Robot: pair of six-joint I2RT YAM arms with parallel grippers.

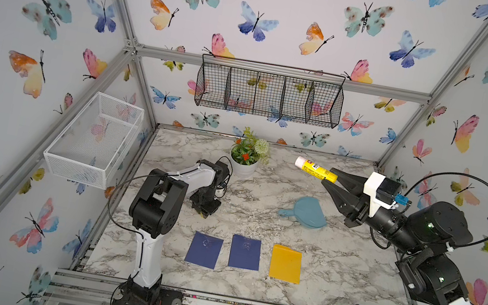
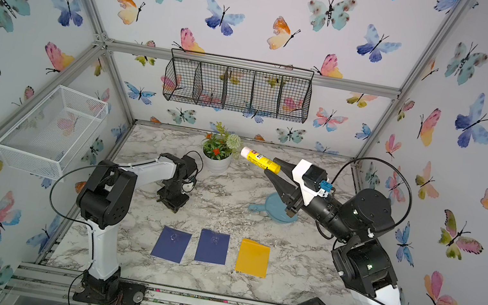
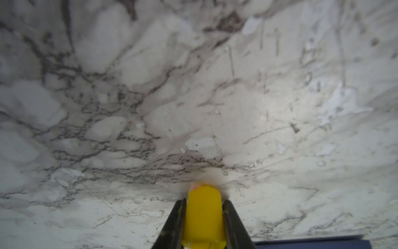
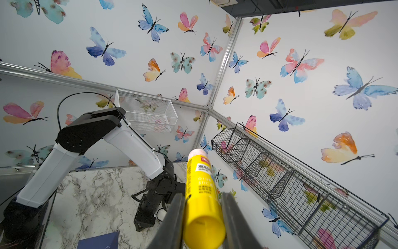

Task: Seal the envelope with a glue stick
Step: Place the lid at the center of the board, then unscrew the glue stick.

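Observation:
My right gripper [image 1: 329, 176] is raised above the back right of the table and shut on the glue stick [image 1: 314, 168], a yellow tube with black print. Its uncapped whitish tip points toward the flower pot. In the right wrist view the tube [image 4: 199, 179] sits between both fingers [image 4: 178, 215]. My left gripper [image 1: 203, 210] points down at the marble left of centre, just above the surface. The left wrist view shows its fingers [image 3: 176, 222] opening around the yellow cap [image 3: 203, 215]. Two dark blue envelopes [image 1: 204, 250] [image 1: 245, 252] and a yellow envelope [image 1: 285, 264] lie flat near the front edge.
A white pot of flowers [image 1: 245, 157] stands at the back centre. A blue-grey dustpan-shaped thing [image 1: 306, 212] lies under the right arm. A white mesh basket [image 1: 95, 140] hangs on the left wall and a black wire basket [image 1: 269, 95] on the back wall.

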